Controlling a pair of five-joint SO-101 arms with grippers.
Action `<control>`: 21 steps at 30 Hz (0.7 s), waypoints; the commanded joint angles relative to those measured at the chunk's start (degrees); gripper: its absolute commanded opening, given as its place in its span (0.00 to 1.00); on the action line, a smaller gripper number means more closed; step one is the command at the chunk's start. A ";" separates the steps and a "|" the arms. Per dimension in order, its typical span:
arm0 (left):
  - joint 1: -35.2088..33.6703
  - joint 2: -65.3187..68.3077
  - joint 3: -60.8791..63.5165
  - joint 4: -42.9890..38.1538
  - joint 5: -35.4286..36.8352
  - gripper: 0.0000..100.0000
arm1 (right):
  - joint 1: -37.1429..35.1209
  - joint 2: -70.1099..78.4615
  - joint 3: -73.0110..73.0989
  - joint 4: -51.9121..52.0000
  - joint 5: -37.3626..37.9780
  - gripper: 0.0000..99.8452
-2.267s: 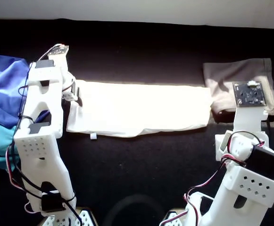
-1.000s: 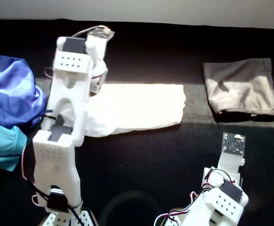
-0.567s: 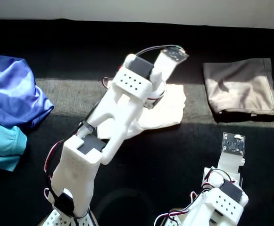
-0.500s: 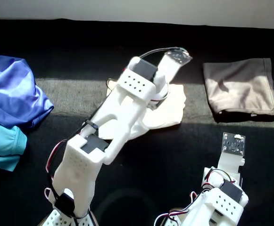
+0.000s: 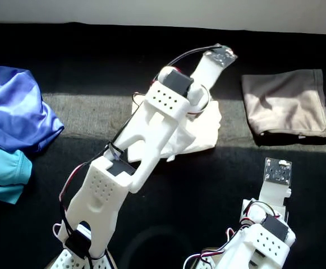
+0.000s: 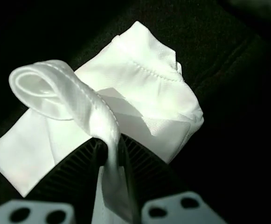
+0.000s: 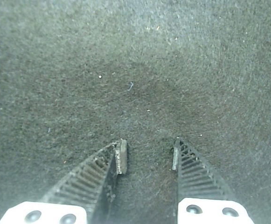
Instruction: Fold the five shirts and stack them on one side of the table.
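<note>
The white shirt [image 5: 205,126] lies folded over on itself in the middle of the table, partly under the left arm. My left gripper [image 6: 109,147] is shut on a rolled edge of the white shirt [image 6: 144,93], held above the folded part. That arm stretches diagonally across the table to the shirt's right end [image 5: 199,98]. A folded grey shirt [image 5: 286,103] lies flat at the far right. Blue and teal shirts [image 5: 11,120] sit crumpled in a heap at the left edge. My right gripper [image 7: 147,156] stands open over bare black cloth near the front right.
The table is covered with black cloth [image 5: 207,185], with a sunlit band across the middle. The right arm's base [image 5: 263,238] sits at the front edge, a little right of the middle. Bare cloth lies between the white shirt and the grey one.
My left gripper has carried the white shirt's left end across to the right, doubling the shirt over. The right arm pulled back from the grey shirt to the front right.
</note>
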 commanded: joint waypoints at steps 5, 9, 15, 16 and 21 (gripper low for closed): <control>1.71 4.88 -3.30 -4.92 0.44 0.01 | 0.48 -0.13 1.89 -0.92 0.35 0.16; 2.33 4.97 -3.91 -6.51 0.53 0.01 | 0.48 -0.13 1.89 -0.92 0.35 0.16; 4.09 5.58 -11.47 -6.07 0.53 0.01 | 0.48 -0.13 1.89 -0.92 0.35 0.16; 4.53 5.58 -11.30 -6.95 0.53 0.01 | 0.48 -0.13 1.89 -0.92 0.35 0.16; 4.70 9.45 -11.74 -9.41 0.53 0.01 | 0.48 -0.13 1.89 -0.92 0.35 0.16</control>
